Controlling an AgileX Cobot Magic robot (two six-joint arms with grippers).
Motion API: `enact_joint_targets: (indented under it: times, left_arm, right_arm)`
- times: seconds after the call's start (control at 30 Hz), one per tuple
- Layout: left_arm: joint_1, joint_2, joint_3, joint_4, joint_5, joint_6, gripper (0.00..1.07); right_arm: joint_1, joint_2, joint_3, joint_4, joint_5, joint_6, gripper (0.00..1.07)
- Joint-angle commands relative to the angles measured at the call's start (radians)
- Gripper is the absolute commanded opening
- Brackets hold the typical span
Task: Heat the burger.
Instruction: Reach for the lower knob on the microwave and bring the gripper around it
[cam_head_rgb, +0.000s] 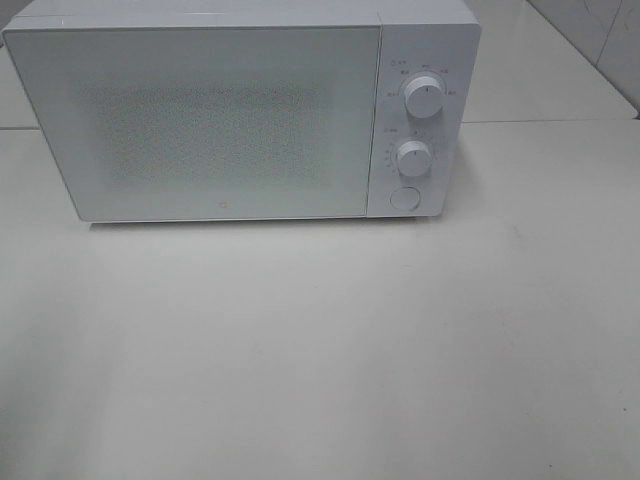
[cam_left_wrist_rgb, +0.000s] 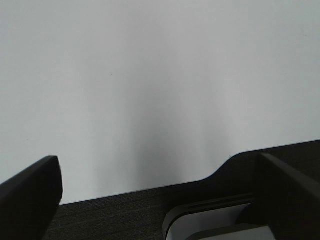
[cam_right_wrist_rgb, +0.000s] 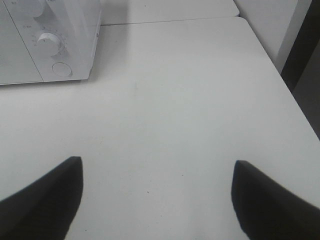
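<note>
White microwave stands toward the back of the white table, door shut, its front panel pale and speckled. Control strip on the microwave's right side: upper knob, lower knob directly beneath, round button lowest. A seam crosses the tabletop beside the microwave. Tiled wall behind, far right.

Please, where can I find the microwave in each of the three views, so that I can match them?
Exterior high: the microwave fills the upper part, from the left edge to well past the middle.
Left wrist: not in it.
Right wrist: only its control end shows, cut off by a corner of the frame.
Shared landmark: the round button under the lower knob.
</note>
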Motion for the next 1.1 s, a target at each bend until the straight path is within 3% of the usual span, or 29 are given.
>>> enact_joint_targets:
  times: [0.03,0.13,0.37,0.7,1.1]
  left_arm:
    - [0.002,-0.006,0.004,-0.005,-0.002,-0.008,0.98]
    - [0.008,-0.045,0.004,-0.005,-0.002,-0.008,0.98]
    - [0.112,-0.291,0.004,-0.003,-0.002,-0.008,0.98]
    - [0.221,-0.507,0.004,-0.002,-0.003,-0.008,0.98]
    - [0.229,-0.609,0.006,-0.002,-0.003,-0.008,0.98]
  right_arm:
    - [-0.008,-0.025,0.005,0.001,-0.012,-0.006,0.76]
    - [-0.008,-0.025,0.005,0.001,-0.012,-0.006,0.76]
    - [-0.008,-0.025,0.005,0.001,-0.012,-0.006,0.76]
    - [-0.008,-0.025,0.005,0.001,-0.012,-0.006,0.76]
    - [-0.008,-0.025,0.005,0.001,-0.012,-0.006,0.76]
